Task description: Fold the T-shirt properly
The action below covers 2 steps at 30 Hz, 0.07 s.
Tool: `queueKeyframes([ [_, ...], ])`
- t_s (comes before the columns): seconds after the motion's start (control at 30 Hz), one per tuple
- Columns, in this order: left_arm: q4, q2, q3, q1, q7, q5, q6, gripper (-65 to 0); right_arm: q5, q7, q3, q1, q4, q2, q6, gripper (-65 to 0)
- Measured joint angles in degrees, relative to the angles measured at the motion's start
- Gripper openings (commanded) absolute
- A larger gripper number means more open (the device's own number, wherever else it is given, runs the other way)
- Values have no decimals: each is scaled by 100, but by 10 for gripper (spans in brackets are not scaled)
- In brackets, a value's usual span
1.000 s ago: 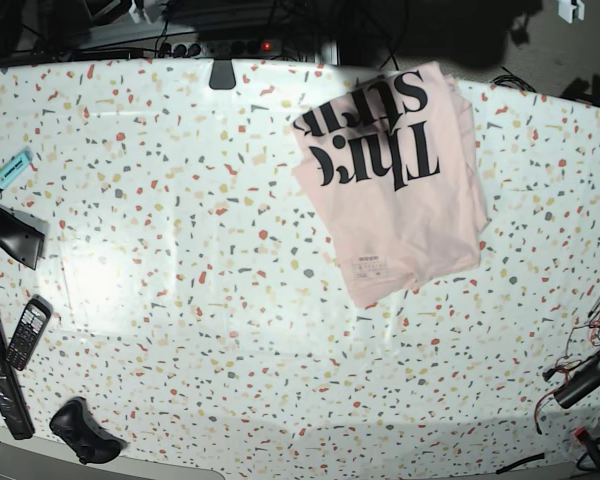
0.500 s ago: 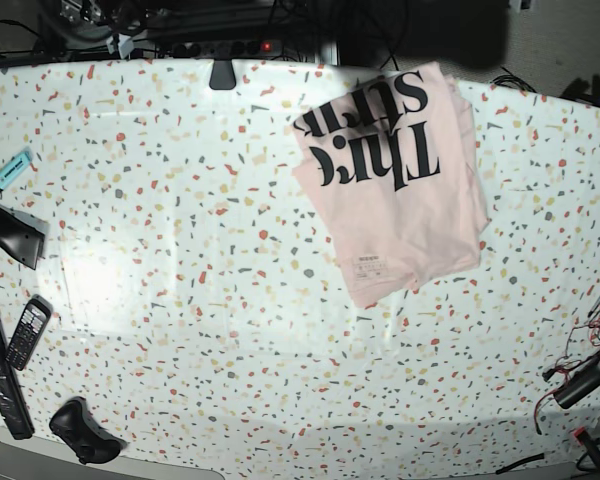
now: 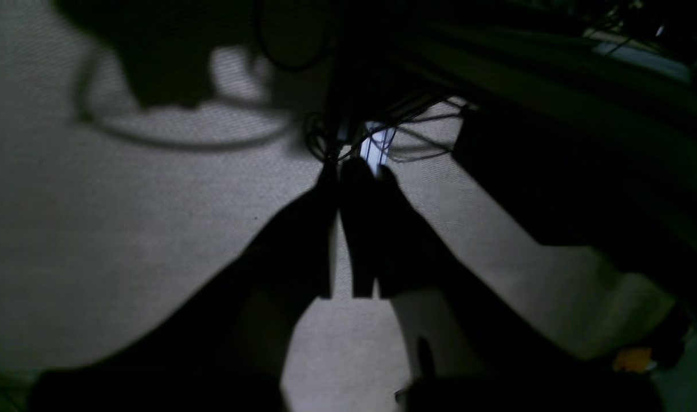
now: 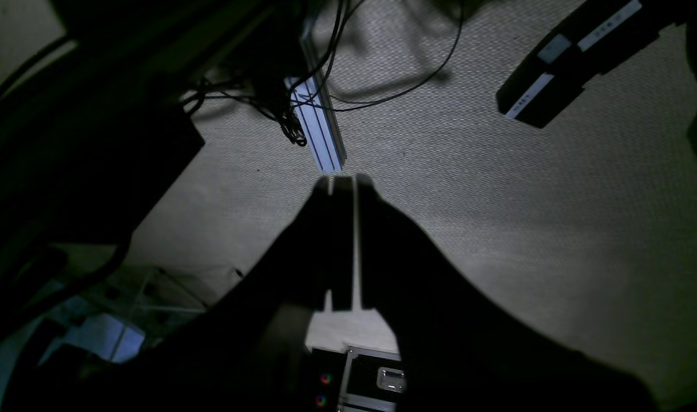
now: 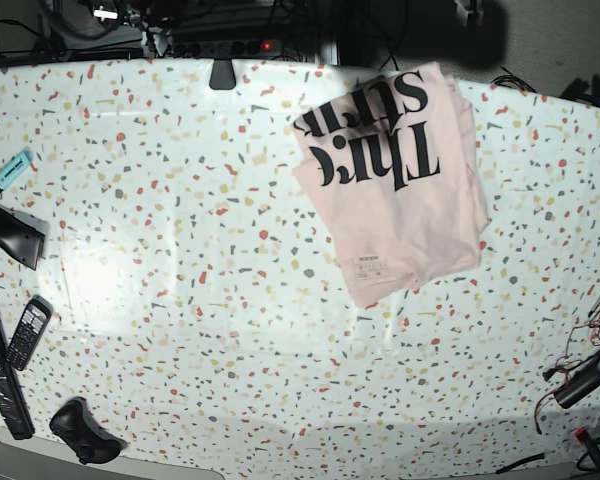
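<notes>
Unmoved T-shirt [image 5: 395, 185] — black lettering, small label [image 5: 369, 266]

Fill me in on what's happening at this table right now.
Nothing is being handled. The pale pink cotton T-shirt with black lettering lies folded on the speckled terrazzo-pattern table, label showing. Neither arm is over the table: the left tool and right tool both point at carpet, fingers together, holding nothing.

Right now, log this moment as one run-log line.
T-shirt: folded, lettering up, on table | left gripper: shut, off table | right gripper: shut, off table
</notes>
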Motion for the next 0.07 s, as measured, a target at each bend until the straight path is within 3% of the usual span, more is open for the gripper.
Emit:
queueKeyframes([
  [0.07,0,-2,0,-26,-4,4,20,-606,-2,17,0,0,0,7,-2,-650],
])
